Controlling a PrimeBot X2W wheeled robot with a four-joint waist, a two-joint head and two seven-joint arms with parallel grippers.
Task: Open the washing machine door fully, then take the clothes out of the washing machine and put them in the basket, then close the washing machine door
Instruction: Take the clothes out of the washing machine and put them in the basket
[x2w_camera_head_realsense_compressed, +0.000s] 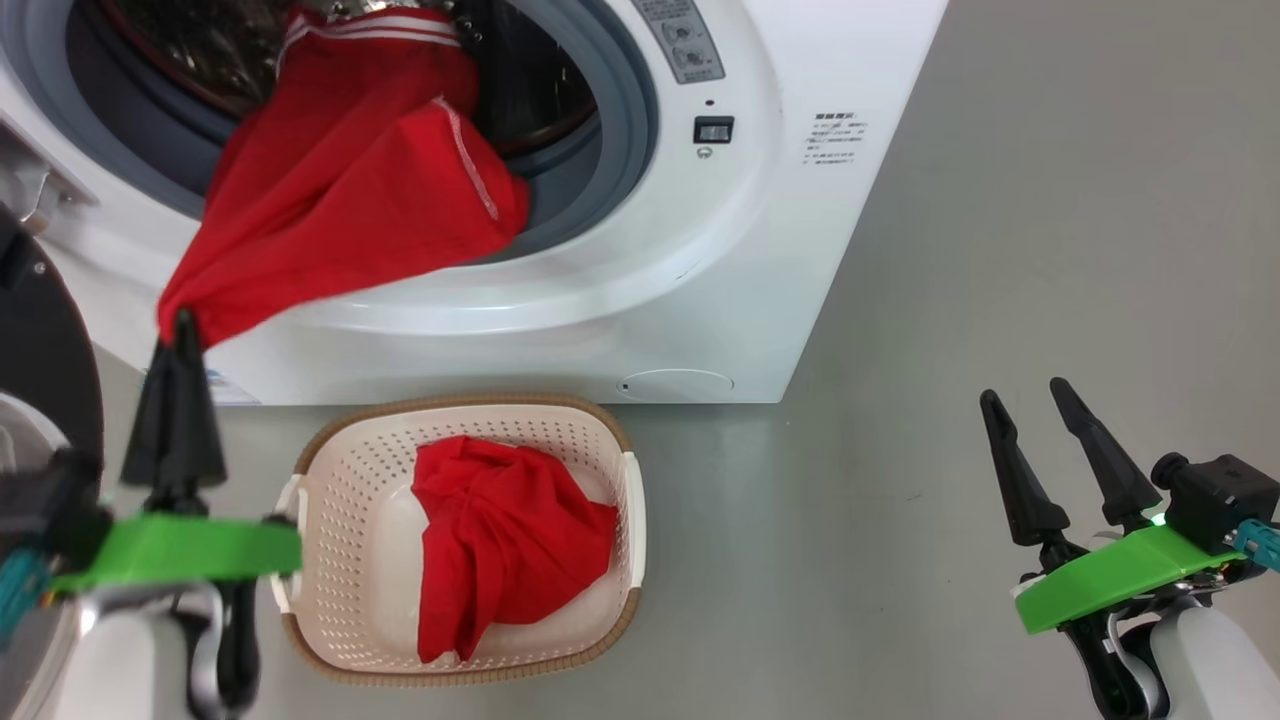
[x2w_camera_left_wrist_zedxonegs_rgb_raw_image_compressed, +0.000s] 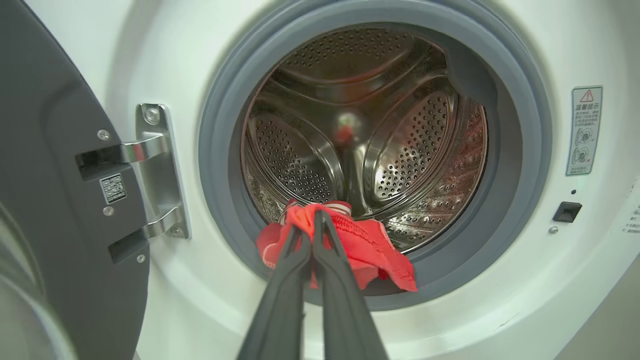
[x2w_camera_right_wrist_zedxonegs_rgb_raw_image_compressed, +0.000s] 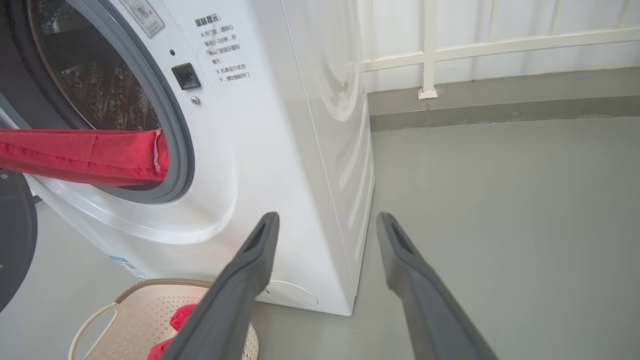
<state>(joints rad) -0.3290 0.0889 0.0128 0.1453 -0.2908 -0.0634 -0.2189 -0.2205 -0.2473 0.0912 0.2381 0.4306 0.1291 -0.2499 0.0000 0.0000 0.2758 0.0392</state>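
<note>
**A:** The left jaws are clenched on a corner of the bright red garment with thin white stripes (x2w_camera_head_realsense_compressed: 350, 190). The cloth runs stretched from that pinch, over the grey rubber gasket (x2w_camera_left_wrist_zedxonegs_rgb_raw_image_compressed: 220, 165), into the perforated steel drum (x2w_camera_left_wrist_zedxonegs_rgb_raw_image_compressed: 360, 135).

**B:** Half out, then. Why a corner grip?

**A:** I'd say an edge pinch lets the rest trail free of the big white front-loading washing machine (x2w_camera_head_realsense_compressed: 700, 300). The small cream perforated basket (x2w_camera_head_realsense_compressed: 350, 500) sits on the grey floor (x2w_camera_head_realsense_compressed: 1000, 250) just below the opening, with a second red garment (x2w_camera_head_realsense_compressed: 500, 540) lying in it.

**B:** And the arms?

**A:** The left forearm (x2w_camera_head_realsense_compressed: 130, 660) is low at the left, its long dark fingers (x2w_camera_head_realsense_compressed: 175, 400) pointing up toward the machine. It's beside the glossy black-rimmed round door (x2w_camera_head_realsense_compressed: 40, 350), which is swung open. The right jaws are released and spread wide, well off to the right over bare floor, out of the way.
</note>
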